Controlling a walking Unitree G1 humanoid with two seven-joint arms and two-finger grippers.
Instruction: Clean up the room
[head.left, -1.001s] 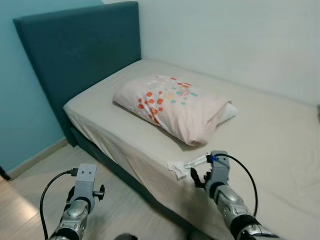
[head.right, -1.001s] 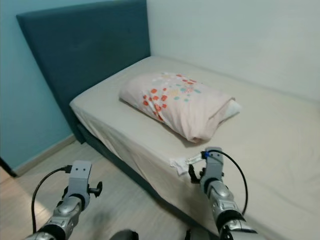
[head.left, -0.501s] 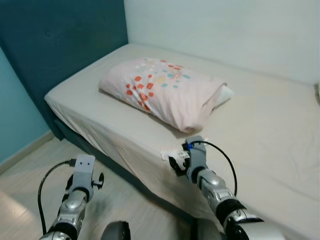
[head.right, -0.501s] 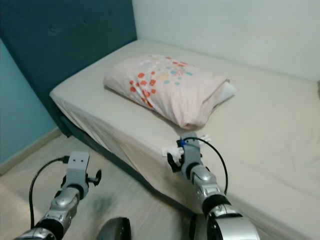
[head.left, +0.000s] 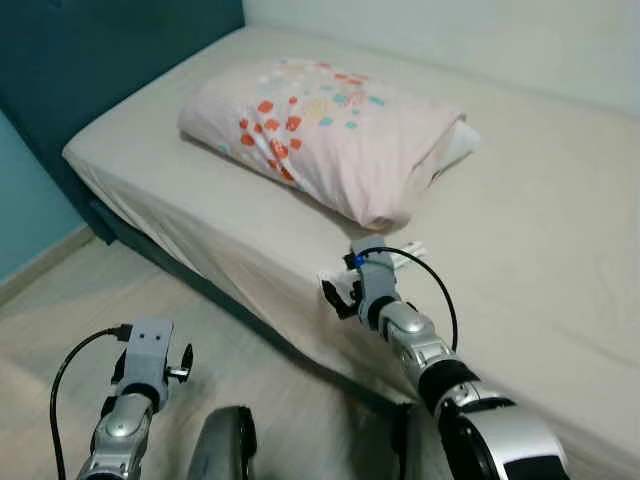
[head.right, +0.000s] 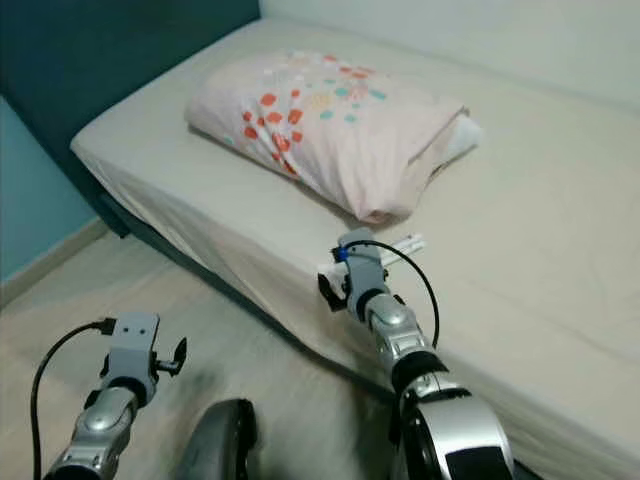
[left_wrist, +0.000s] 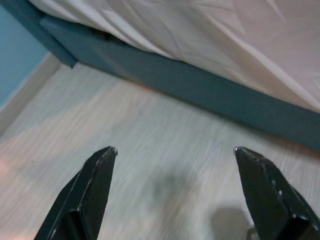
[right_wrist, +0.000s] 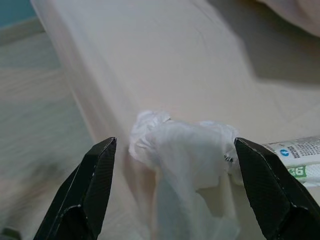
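Reaching over the bed's (head.left: 560, 250) near edge, the right gripper (right_wrist: 170, 170) has its fingers spread wide on either side of a crumpled tissue (right_wrist: 180, 150), seemingly lined up to pinch it. Just beyond lies a small tube (right_wrist: 295, 160), then a pillow (head.left: 320, 130). The left gripper (left_wrist: 175, 175) hangs low over the floor (left_wrist: 150, 150), fingers apart, idle.

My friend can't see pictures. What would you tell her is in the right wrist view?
The right claw is open, its two black fingers on either side of a crumpled white tissue near the edge of the bed. A white tube lies right beside the tissue, and the wooden floor shows past the edge.
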